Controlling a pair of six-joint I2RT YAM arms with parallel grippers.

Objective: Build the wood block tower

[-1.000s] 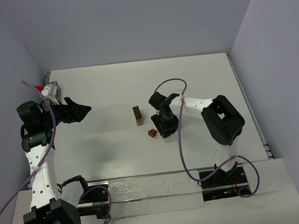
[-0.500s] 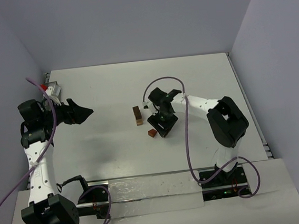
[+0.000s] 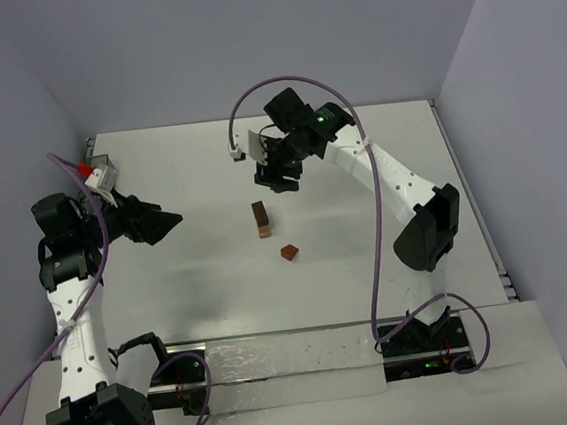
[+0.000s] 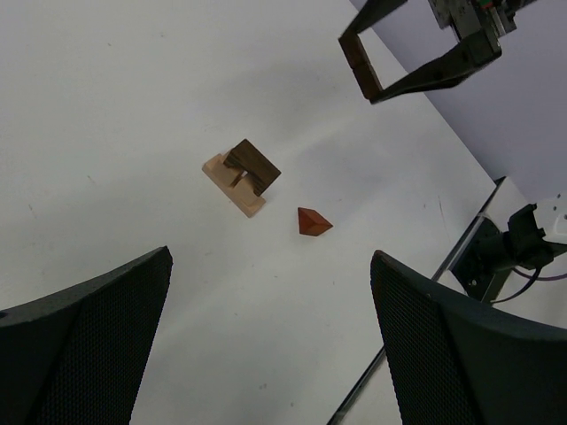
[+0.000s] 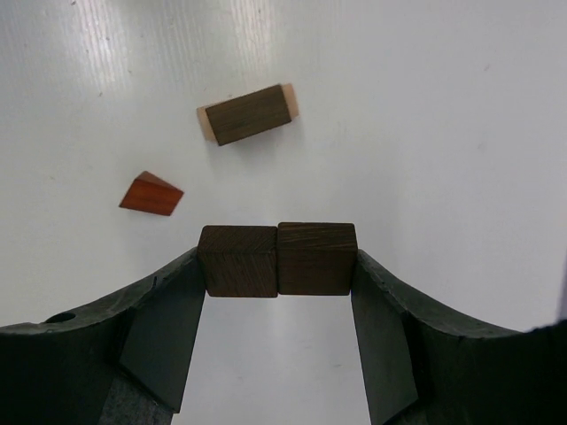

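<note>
1. Tower (image 3: 261,218) so far is a short stack near the middle of the bench (image 3: 201,291): a dark brown block lying on a tan one, standing free with nothing touching it.
2. A second ago the right claw (image 3: 272,173) was down low by the bench, just beside the stack and the small red wedge (image 3: 288,253). It has since risen and swung to the far side of the stack, and now hangs in the air well clear of it.
3. Its wrist view shows the right claw clamped on a pair of dark blocks (image 5: 277,259), set side by side and squeezed end to end between the two fingers.
4. Stack and wedge look to be in the same spots as before, so the lift seems not to have disturbed them.
5. My reading is that the pick-up is finished and the carry has begun, with the placing still to come. The pair must be brought over the stack and lowered flat onto the dark top block.
6. Because only the squeeze holds the two blocks together, they could buckle at the joint or land crooked.
7. Left claw (image 3: 164,222) waits at the left of the bench, jaws spread wide and holding nothing, pointing towards the stack and having shifted only slightly.
</note>
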